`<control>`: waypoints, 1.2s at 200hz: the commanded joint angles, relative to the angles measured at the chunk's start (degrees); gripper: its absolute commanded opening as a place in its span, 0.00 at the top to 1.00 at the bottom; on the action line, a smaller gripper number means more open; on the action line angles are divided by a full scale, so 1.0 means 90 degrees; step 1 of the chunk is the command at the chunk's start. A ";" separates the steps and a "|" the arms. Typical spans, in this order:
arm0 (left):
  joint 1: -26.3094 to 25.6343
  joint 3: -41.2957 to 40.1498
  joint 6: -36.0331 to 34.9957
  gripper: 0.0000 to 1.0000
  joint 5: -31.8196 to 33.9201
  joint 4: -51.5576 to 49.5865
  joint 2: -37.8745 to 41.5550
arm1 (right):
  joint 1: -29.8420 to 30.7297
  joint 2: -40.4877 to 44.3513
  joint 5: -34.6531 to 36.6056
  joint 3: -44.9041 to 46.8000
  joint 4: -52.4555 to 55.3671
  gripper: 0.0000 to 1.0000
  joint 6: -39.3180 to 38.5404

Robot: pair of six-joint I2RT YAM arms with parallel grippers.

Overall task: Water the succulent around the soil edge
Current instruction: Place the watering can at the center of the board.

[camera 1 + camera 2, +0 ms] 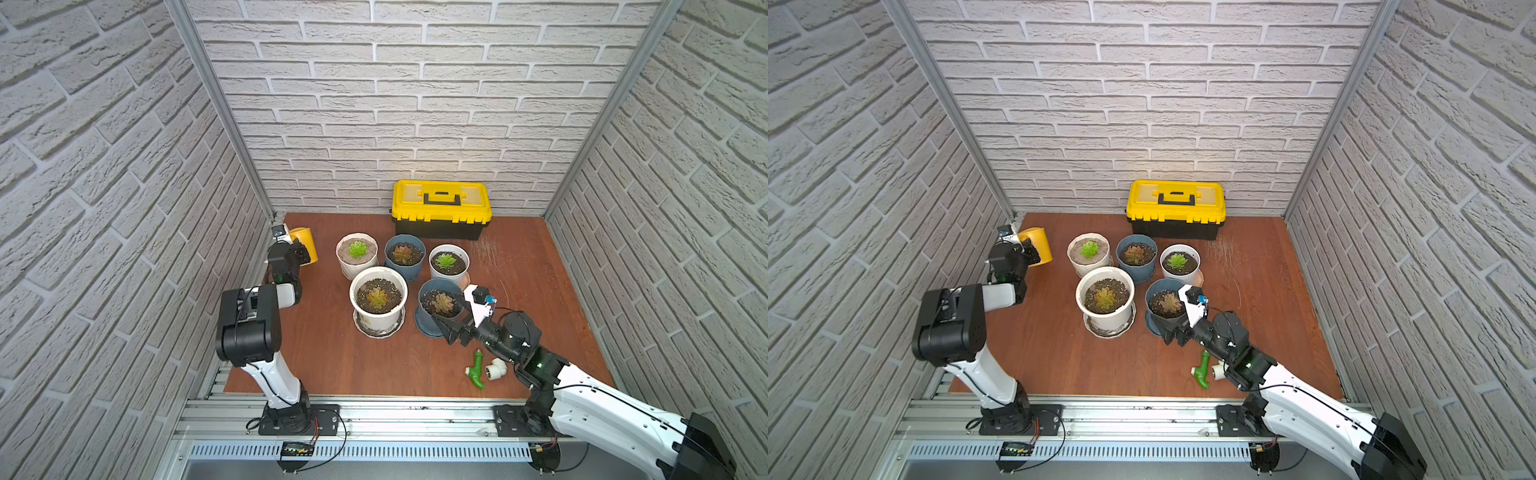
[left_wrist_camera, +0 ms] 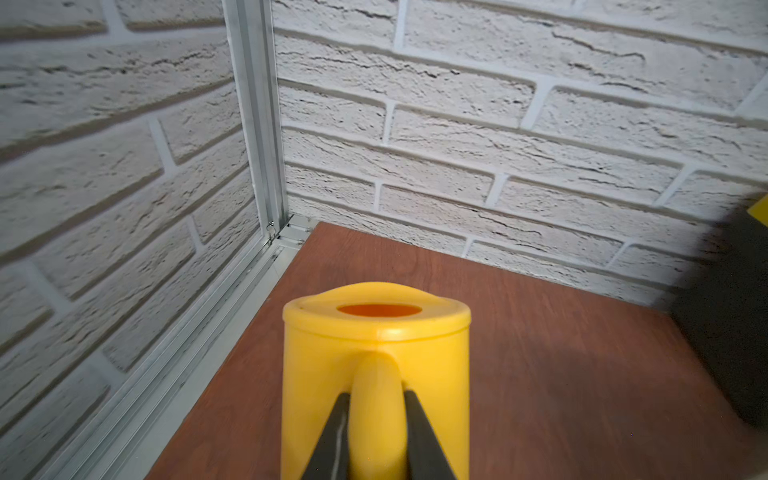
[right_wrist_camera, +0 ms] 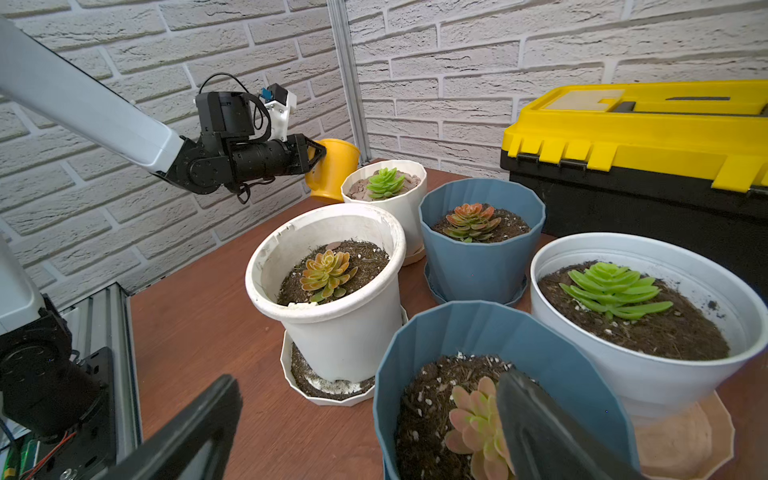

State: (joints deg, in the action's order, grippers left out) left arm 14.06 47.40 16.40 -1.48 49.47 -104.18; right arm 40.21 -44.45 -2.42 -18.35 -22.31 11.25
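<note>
In both top views the yellow plastic watering can point(image 1: 308, 243) is at the brown worktop's point(image 1: 332, 365) ten o'clock corner, in the left wrist view the left pincer point(image 2: 376, 401) clamps its handle, and in the right wrist view the right pincer point(image 3: 370, 415) gapes wide astride the rim of the blue ribbed pot point(image 3: 478, 328) holding the pink-green succulent point(image 3: 473, 419).

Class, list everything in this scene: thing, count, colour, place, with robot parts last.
watering can: one, yellow, far left corner
toolbox: one, yellow and black, against back wall
white pots: three, white, two back, one front
blue pots: two, blue, back middle and front right
succulents: five, green to pinkish, one per pot
pipe fittings: two, green and white, front right
table: one, reddish-brown, under everything
left tool: one, black, shut on watering can handle
right tool: one, black, open at front blue pot
</note>
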 commanded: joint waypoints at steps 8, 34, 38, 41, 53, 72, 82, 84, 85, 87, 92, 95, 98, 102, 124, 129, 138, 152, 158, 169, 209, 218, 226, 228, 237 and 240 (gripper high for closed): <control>0.0000 0.0644 -0.0136 1.00 -0.0295 0.1127 -0.0613 | -0.0014 -0.0031 0.0217 0.0186 -0.0584 0.00 -0.0266; -0.0019 0.0983 -0.0449 1.00 -0.0419 0.0937 -0.1020 | -0.0014 -0.0219 0.0216 0.0193 -0.0702 0.00 -0.0335; -0.0029 0.1015 -0.0520 1.00 -0.0430 0.0875 -0.1047 | -0.0007 -0.0252 0.0219 0.0193 -0.0721 0.00 -0.0334; -0.0037 0.1035 -0.0564 1.00 -0.0432 0.0824 -0.1073 | -0.0012 -0.0286 0.0224 0.0194 -0.0738 0.00 -0.0340; -0.0051 0.1117 -0.0696 1.00 -0.0483 0.0596 -0.1163 | -0.0014 -0.0379 0.0208 0.0184 -0.0791 0.00 -0.0331; -0.0050 0.1188 -0.0866 1.00 -0.0545 0.0292 -0.1320 | -0.0014 -0.0495 0.0190 0.0174 -0.0851 0.00 -0.0318; -0.0049 0.1166 -0.0909 0.99 -0.0546 0.0287 -0.1372 | -0.0014 -0.0525 0.0181 0.0174 -0.0866 0.00 -0.0318; -0.0042 0.1144 -0.0893 0.99 -0.0563 0.0314 -0.1371 | -0.0014 -0.0534 0.0181 0.0178 -0.0868 0.00 -0.0318; -0.0045 0.1132 -0.0889 0.98 -0.0571 0.0329 -0.1362 | -0.0014 -0.0532 0.0180 0.0181 -0.0869 0.00 -0.0325; -0.0043 0.1116 -0.0893 0.97 -0.0581 0.0356 -0.1359 | -0.0014 -0.0536 0.0180 0.0175 -0.0871 0.00 -0.0325; -0.0035 0.1092 -0.0868 0.97 -0.0583 0.0419 -0.1361 | -0.0014 -0.0541 0.0180 0.0174 -0.0871 0.00 -0.0322; -0.0029 0.1091 -0.0850 0.96 -0.0579 0.0424 -0.1363 | -0.0014 -0.0540 0.0180 0.0174 -0.0871 0.00 -0.0317; -0.0021 0.1091 -0.0839 0.95 -0.0598 0.0420 -0.1361 | -0.0013 -0.0546 0.0176 0.0174 -0.0866 0.00 -0.0313; -0.0020 0.1105 -0.0837 0.94 -0.0637 0.0395 -0.1365 | -0.0014 -0.0546 0.0176 0.0174 -0.0875 0.00 -0.0311; -0.0030 0.1293 -0.0833 0.85 -0.0940 -0.0196 -0.1307 | -0.0012 -0.0511 0.0163 0.0166 -0.0848 0.00 -0.0300; -0.0031 0.1296 -0.0813 0.83 -0.1006 -0.0278 -0.1279 | -0.0014 -0.0497 0.0161 0.0166 -0.0838 0.00 -0.0297; -0.0047 0.1223 -0.0781 0.82 -0.1079 -0.0285 -0.1219 | -0.0013 -0.0472 0.0165 0.0179 -0.0832 0.00 -0.0284; -0.0046 0.1040 -0.0730 0.82 -0.1110 -0.0183 -0.1124 | -0.0014 -0.0435 0.0152 0.0166 -0.0832 0.00 -0.0272; -0.0046 0.0952 -0.0723 0.81 -0.1117 -0.0143 -0.1083 | -0.0014 -0.0433 0.0151 0.0164 -0.0829 0.00 -0.0252; -0.0040 0.0780 -0.0729 0.79 -0.1105 -0.0111 -0.0987 | -0.0014 -0.0423 0.0137 0.0164 -0.0829 0.00 -0.0219; -0.0049 0.0191 -0.0594 0.71 -0.0788 0.0164 -0.0658 | -0.0013 -0.0382 0.0042 0.0147 -0.0801 0.00 -0.0127; -0.0049 0.0187 -0.0584 0.66 -0.0790 0.0011 -0.0575 | -0.0014 -0.0366 0.0035 0.0144 -0.0803 0.00 -0.0108; -0.0049 0.0189 -0.0582 0.63 -0.0806 -0.0148 -0.0499 | -0.0014 -0.0346 0.0024 0.0144 -0.0786 0.00 -0.0105; -0.0054 0.0184 -0.0587 0.62 -0.0811 -0.0173 -0.0491 | -0.0014 -0.0340 0.0024 0.0144 -0.0784 0.00 -0.0099; -0.0049 0.0141 -0.0574 0.59 -0.0851 -0.0213 -0.0409 | -0.0014 -0.0336 0.0024 0.0135 -0.0764 0.01 -0.0091; -0.0049 0.0119 -0.0570 0.58 -0.0867 -0.0200 -0.0385 | -0.0014 -0.0328 0.0027 0.0139 -0.0750 0.00 -0.0093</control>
State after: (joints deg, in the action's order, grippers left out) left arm 13.80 49.23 10.72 -8.95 47.42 -111.79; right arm 40.21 -48.56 -1.41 -17.23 -26.57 9.69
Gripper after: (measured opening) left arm 0.384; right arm 0.995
